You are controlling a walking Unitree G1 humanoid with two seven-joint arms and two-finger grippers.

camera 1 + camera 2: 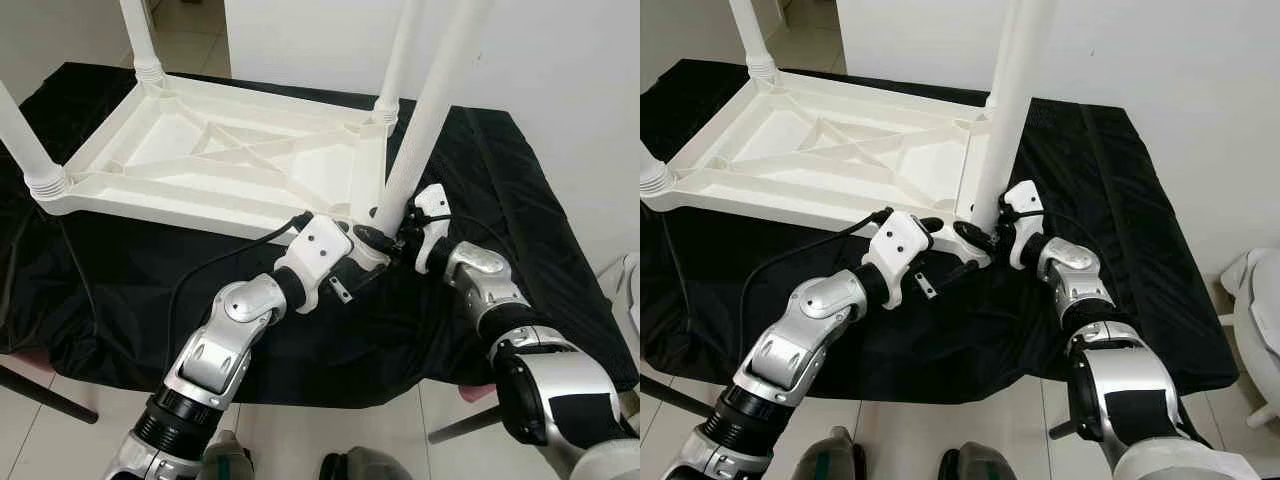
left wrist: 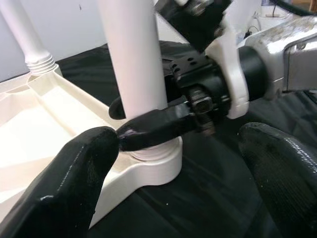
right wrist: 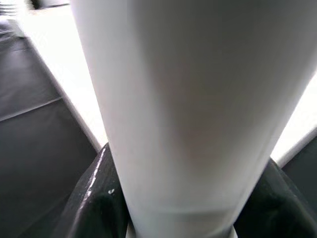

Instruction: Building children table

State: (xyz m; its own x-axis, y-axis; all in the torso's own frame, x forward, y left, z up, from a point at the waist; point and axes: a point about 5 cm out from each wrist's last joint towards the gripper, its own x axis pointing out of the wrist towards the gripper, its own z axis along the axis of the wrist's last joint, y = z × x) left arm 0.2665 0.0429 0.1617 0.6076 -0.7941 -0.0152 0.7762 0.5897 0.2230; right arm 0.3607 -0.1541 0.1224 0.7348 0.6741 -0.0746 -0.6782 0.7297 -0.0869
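On the black-draped counter the white children's table lies upside down, legs up. At its near corner the right gripper has its fingers clenched round the near leg; the left gripper sits just beside the corner socket, fingers spread apart

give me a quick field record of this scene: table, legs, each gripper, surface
table: white tabletop upside down on black cloth
legs: four upright in corner sockets
near-right leg: at the grippers
right gripper: shut on that leg's base
left gripper: open, facing the same corner, its fingers off the leg
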